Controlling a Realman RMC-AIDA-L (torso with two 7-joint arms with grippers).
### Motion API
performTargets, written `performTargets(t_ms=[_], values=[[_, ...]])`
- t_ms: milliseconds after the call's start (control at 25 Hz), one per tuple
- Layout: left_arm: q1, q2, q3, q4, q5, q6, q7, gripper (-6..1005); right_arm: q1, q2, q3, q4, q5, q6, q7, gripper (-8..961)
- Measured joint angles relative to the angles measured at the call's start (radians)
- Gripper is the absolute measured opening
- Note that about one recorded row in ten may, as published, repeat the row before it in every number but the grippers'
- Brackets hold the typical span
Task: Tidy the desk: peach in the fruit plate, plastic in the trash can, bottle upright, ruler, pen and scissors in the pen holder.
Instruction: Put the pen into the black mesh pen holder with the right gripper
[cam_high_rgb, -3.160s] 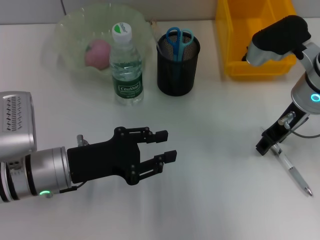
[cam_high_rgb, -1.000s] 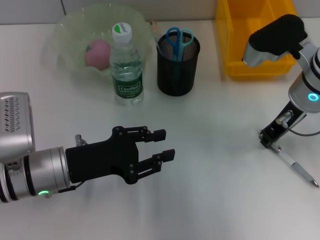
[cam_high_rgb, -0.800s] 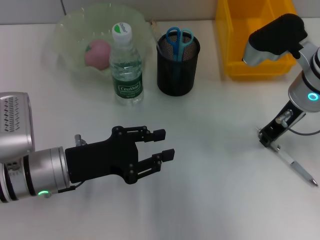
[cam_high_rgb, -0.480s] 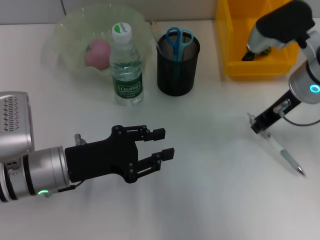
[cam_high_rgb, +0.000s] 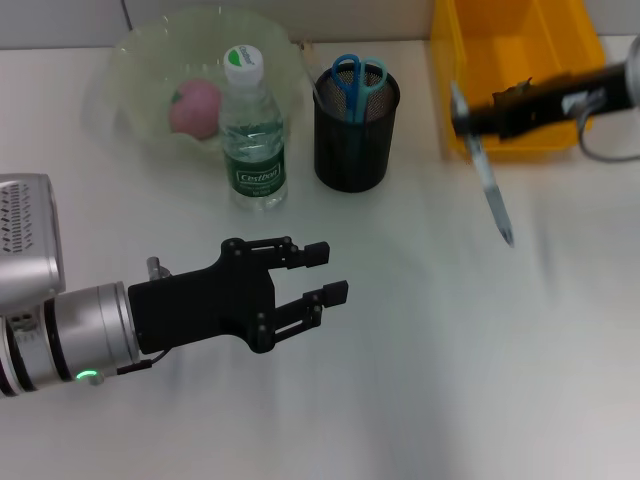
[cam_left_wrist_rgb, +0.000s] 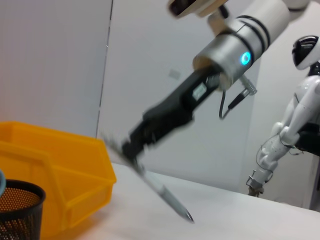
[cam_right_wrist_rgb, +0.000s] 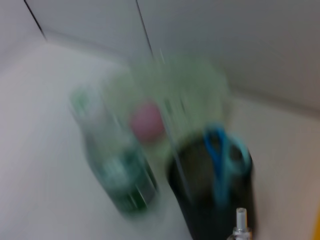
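Note:
My right gripper (cam_high_rgb: 472, 116) is shut on a clear pen (cam_high_rgb: 492, 190), which hangs tilted in the air in front of the yellow bin, to the right of the black mesh pen holder (cam_high_rgb: 355, 135). Blue scissors (cam_high_rgb: 357, 76) stand in the holder. The water bottle (cam_high_rgb: 252, 135) stands upright. A pink peach (cam_high_rgb: 195, 106) lies in the translucent fruit plate (cam_high_rgb: 135, 62). My left gripper (cam_high_rgb: 328, 272) is open and empty over the near table. The left wrist view shows the right gripper (cam_left_wrist_rgb: 132, 148) with the pen (cam_left_wrist_rgb: 162, 191). The right wrist view shows the holder (cam_right_wrist_rgb: 200, 200) and scissors (cam_right_wrist_rgb: 225, 155), blurred.
A yellow bin (cam_high_rgb: 515, 40) stands at the back right, behind the right gripper; it also shows in the left wrist view (cam_left_wrist_rgb: 60, 170). The bottle stands close to the plate and left of the pen holder.
My right gripper has lifted the pen off the table at the right and swung it up and leftward, toward the pen holder. The left arm has barely moved.

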Motion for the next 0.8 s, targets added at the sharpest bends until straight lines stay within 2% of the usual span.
performTargets(t_ms=[80, 120, 160, 240, 440, 600, 800], values=[[0.003, 0.0, 0.0, 0.004, -0.006, 0.001, 0.0, 456, -0.018, -0.001, 0.069, 0.007, 0.131, 0.008, -0.079, 180], [0.005, 0.0, 0.0, 0.005, -0.009, 0.002, 0.0, 456, -0.034, -0.001, 0.131, 0.029, 0.245, 0.002, -0.167, 180], [0.005, 0.0, 0.0, 0.005, -0.009, 0.002, 0.0, 456, -0.034, -0.001, 0.131, 0.029, 0.245, 0.002, -0.167, 181], [0.006, 0.0, 0.0, 0.004, -0.014, 0.001, 0.0, 456, -0.061, 0.0, 0.181, 0.064, 0.367, -0.001, -0.263, 182], [0.007, 0.0, 0.0, 0.0, -0.032, 0.0, 0.0, 457, -0.115, -0.004, 0.273, 0.295, 0.71, -0.001, -0.607, 184], [0.005, -0.001, 0.0, -0.001, -0.042, -0.001, 0.0, 457, -0.096, -0.005, 0.301, 0.486, 0.845, 0.003, -0.875, 187], [-0.002, -0.002, 0.0, -0.002, -0.049, -0.003, 0.0, 456, -0.015, -0.001, 0.303, 0.695, 0.959, 0.014, -1.133, 189]])
